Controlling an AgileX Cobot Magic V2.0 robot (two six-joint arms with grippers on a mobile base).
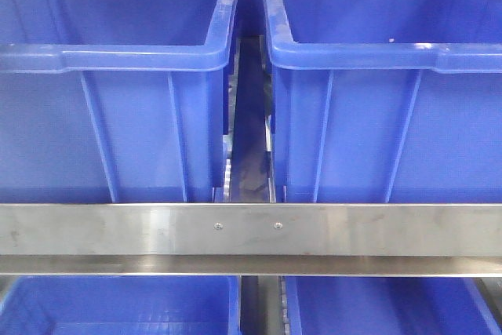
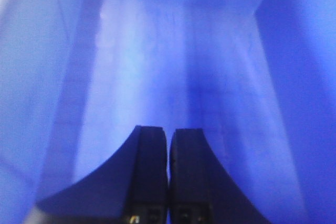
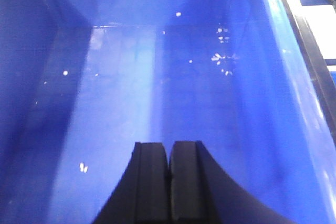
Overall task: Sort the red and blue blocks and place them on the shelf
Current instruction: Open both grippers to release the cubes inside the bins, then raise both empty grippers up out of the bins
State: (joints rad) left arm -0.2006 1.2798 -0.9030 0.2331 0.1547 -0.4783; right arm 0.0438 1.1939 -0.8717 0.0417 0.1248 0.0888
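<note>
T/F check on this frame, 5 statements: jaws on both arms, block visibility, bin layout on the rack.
1. The left gripper has its jaws shut with nothing between them. True.
2. The right gripper holds a red block. False: its jaws are shut and empty; no block shows in any view.
3. Both wrist cameras look into the inside of a blue bin. True: blue walls and floor fill the left wrist view and the right wrist view.
4. In the front view, the two upper bins touch side by side. False: the left bin and right bin are apart, with a gap between them.
5. The steel rail runs above all the bins. False: more blue bins sit below it.
</note>
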